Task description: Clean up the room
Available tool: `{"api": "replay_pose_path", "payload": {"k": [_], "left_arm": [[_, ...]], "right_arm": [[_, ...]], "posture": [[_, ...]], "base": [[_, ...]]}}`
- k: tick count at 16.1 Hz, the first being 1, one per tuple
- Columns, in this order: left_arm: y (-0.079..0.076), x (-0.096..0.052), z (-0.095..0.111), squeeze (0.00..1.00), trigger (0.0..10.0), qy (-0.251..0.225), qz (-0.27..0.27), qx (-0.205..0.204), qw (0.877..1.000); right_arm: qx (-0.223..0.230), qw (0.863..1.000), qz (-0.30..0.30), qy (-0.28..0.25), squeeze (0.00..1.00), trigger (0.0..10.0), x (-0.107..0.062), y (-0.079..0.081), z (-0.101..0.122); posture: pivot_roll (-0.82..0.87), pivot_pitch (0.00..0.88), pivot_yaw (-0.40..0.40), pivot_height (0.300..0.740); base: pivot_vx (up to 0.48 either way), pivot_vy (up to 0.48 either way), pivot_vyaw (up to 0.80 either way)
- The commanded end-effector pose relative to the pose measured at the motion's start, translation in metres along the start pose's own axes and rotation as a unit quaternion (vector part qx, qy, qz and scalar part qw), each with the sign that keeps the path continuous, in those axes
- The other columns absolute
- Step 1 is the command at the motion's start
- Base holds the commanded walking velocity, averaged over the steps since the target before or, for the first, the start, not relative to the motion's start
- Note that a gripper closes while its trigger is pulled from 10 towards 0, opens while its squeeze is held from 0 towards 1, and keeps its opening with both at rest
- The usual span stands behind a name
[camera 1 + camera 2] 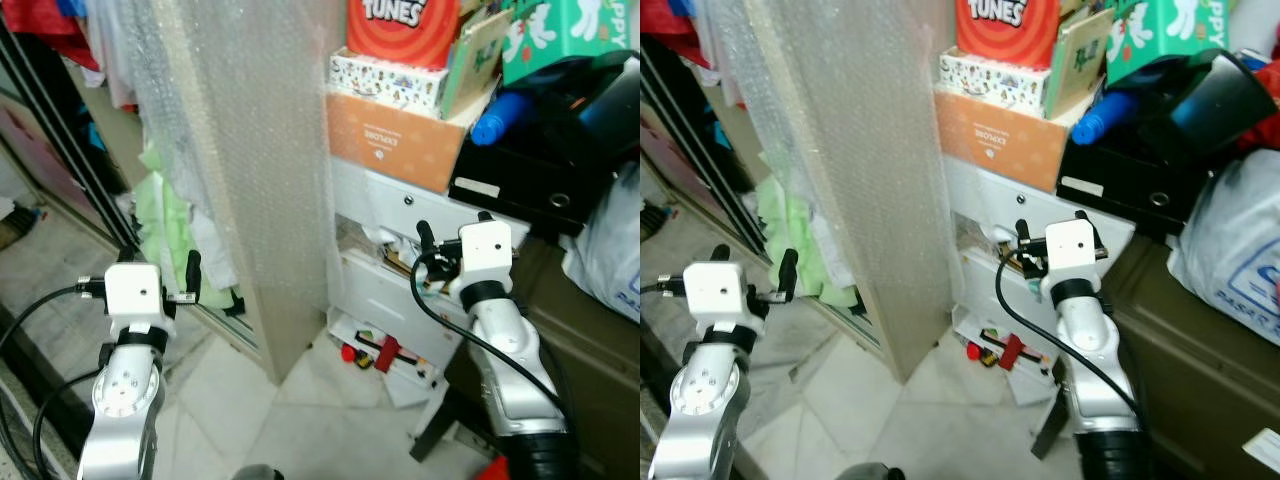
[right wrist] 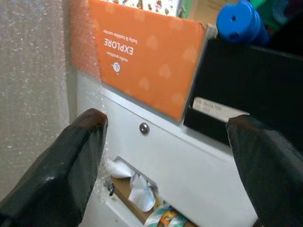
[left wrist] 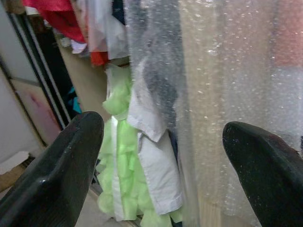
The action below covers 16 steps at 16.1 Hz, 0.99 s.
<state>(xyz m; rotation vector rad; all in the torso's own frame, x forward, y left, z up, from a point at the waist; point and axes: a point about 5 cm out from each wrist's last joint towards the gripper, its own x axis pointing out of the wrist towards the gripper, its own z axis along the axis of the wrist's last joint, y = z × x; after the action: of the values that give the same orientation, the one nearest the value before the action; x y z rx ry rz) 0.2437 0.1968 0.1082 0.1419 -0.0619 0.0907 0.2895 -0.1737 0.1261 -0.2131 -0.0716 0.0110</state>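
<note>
My left gripper (image 1: pixel 160 262) is open and empty, raised on the left in front of a wardrobe. Through its fingers (image 3: pixel 57 170) I see hanging light-green and white clothes (image 3: pixel 137 156). My right gripper (image 1: pixel 455 228) is open and empty, raised before a white drawer unit (image 1: pixel 400 205). One drawer (image 2: pixel 137 187) stands ajar with crumpled paper in it. An orange box (image 2: pixel 147 61) marked EXPLORE sits on top of the unit, beside a black box (image 2: pixel 246 85) and a blue bottle (image 2: pixel 239 21). Small red toys (image 1: pixel 380 352) lie in the unit's open bottom drawer.
A tall board in bubble wrap (image 1: pixel 260 150) leans upright between the wardrobe and the drawer unit. A red Tunes box (image 1: pixel 400 25) and a green box (image 1: pixel 560 30) are stacked above. A white plastic bag (image 1: pixel 610 250) rests on a dark chest at the right. Pale tiled floor (image 1: pixel 300 420) lies ahead.
</note>
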Motion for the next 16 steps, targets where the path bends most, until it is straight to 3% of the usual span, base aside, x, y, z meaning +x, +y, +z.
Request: {"api": "replay_pose_path", "payload": {"k": [1, 4, 7, 10, 13, 16], "left_arm": [[-0.004, 0.006, 0.003, 0.00, 10.0, -0.007, -0.015, 0.006, 1.000], [-0.009, 0.015, 0.001, 0.00, 10.0, -0.001, -0.013, 0.003, 1.000], [-0.017, 0.021, 0.003, 0.00, 10.0, -0.007, -0.023, -0.030, 0.999], [-0.016, 0.009, -0.001, 0.00, 10.0, -0.005, -0.004, -0.036, 0.999], [-0.012, -0.012, -0.008, 0.00, 10.0, 0.003, 0.042, -0.038, 0.998], [-0.005, -0.018, -0.006, 0.00, 10.0, -0.001, 0.054, -0.029, 0.998]], "right_arm": [[0.006, 1.000, -0.015, 0.003, 0.00, 10.0, 0.002, -0.004, -0.001], [0.007, 0.999, -0.035, 0.006, 0.00, 10.0, 0.004, -0.010, 0.000], [-0.020, 1.000, -0.002, 0.005, 0.00, 10.0, 0.019, -0.006, 0.010], [-0.027, 0.999, 0.018, 0.012, 0.00, 10.0, 0.029, 0.003, 0.009], [-0.028, 0.998, 0.047, -0.007, 0.00, 10.0, 0.041, 0.022, 0.017], [-0.014, 0.999, 0.033, -0.009, 0.00, 10.0, 0.034, 0.018, 0.019]], "posture": [[-0.03, 0.000, 0.090, 0.740], [-0.07, 0.000, 0.108, 0.740], [-0.08, 0.000, 0.041, 0.740], [-0.03, 0.000, -0.009, 0.740], [0.08, 0.000, -0.093, 0.740], [0.09, 0.000, -0.083, 0.740]], "base": [[0.000, 0.000, 0.00], [0.000, 0.000, 0.00], [0.000, 0.000, 0.00], [0.000, 0.000, 0.00], [0.000, 0.000, 0.00], [0.000, 0.000, 0.00]]}}
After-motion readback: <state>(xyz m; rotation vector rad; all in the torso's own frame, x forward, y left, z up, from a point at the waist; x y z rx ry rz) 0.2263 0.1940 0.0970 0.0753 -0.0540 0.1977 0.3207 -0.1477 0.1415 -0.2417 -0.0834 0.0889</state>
